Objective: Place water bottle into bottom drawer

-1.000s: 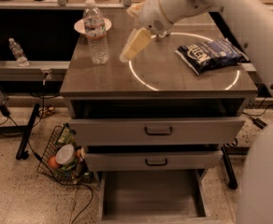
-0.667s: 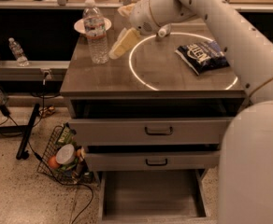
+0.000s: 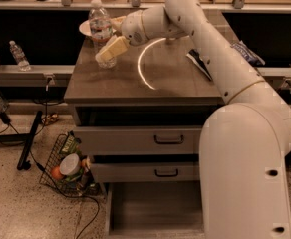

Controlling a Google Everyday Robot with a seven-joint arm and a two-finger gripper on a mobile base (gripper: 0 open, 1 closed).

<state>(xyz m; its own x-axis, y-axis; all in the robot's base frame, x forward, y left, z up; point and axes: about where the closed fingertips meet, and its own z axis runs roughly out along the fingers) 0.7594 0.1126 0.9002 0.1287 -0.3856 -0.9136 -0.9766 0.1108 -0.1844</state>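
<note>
The water bottle (image 3: 100, 24), tall, clear and ribbed with a white cap, stands upright at the back left corner of the cabinet top. My gripper (image 3: 107, 40) is at the bottle, open. One cream finger (image 3: 111, 49) lies across the front of the bottle's lower half, and the other seems to be behind it. The bottom drawer (image 3: 155, 206) is pulled out at floor level, showing a bare grey floor. My white arm reaches in from the right across the cabinet top.
A white plate (image 3: 86, 29) sits behind the bottle. A dark snack bag (image 3: 201, 63) lies partly under my arm. Two shut drawers with black handles (image 3: 169, 139) are above the open one. A wire basket (image 3: 67, 166) stands on the floor at left, and a small bottle (image 3: 19, 55) on the left shelf.
My gripper has moved left across the cabinet top and reached the water bottle. The view has not moved, but more of the arm shows.
</note>
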